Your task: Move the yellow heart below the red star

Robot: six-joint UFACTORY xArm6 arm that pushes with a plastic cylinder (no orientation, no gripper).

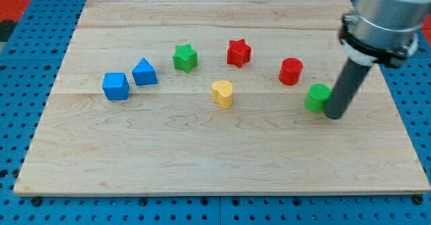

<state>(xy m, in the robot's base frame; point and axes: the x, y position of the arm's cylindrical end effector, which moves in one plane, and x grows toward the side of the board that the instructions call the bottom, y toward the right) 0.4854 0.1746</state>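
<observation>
The yellow heart (221,93) lies near the middle of the wooden board (202,157). The red star (238,52) sits above it and slightly to the view's right, a short gap apart. My tip (334,115) rests on the board at the view's right, touching or almost touching the right side of a green block (316,98). The tip is far to the right of the yellow heart.
A red cylinder (291,71) sits right of the red star. A green star (184,57) is left of the red star. A blue triangular block (144,72) and a blue cube (116,86) lie at the view's left.
</observation>
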